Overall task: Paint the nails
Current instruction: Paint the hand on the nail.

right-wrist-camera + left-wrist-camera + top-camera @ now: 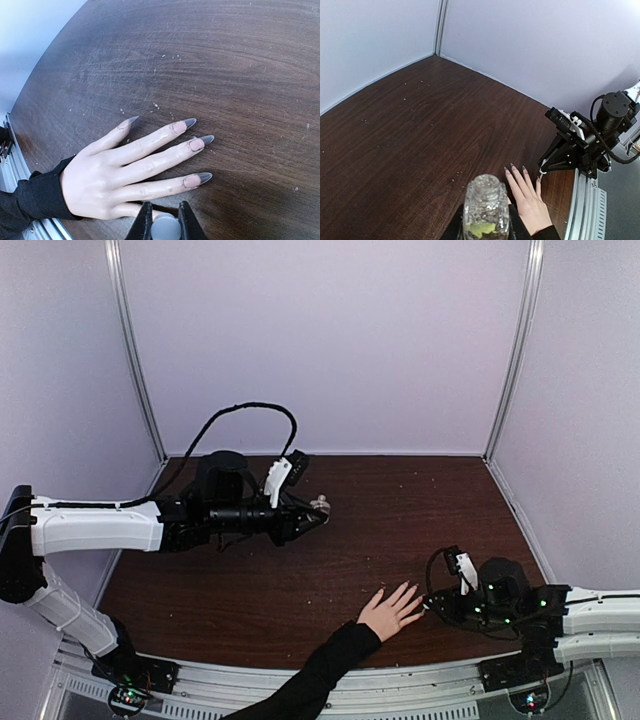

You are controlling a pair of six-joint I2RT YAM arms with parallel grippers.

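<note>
Nails (pixel 194 145) grey-tipped, right pincer (pixel 164 212) closed alongside — left pincer (pixel 312 515) gripping bottle (pixel 486 205)

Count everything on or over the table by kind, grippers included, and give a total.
Grippers: 2 (left gripper, right gripper)
Glass bottle: 1
Human hand: 1
Pale round piece in right gripper: 1
Total: 5

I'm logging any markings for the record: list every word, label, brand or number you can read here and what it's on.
No readable text in any view.
Glass bottle: no label shows.
Round grey cap: blank.
Left arm and right arm: no legible marking.
Black sleeve: plain.
</note>
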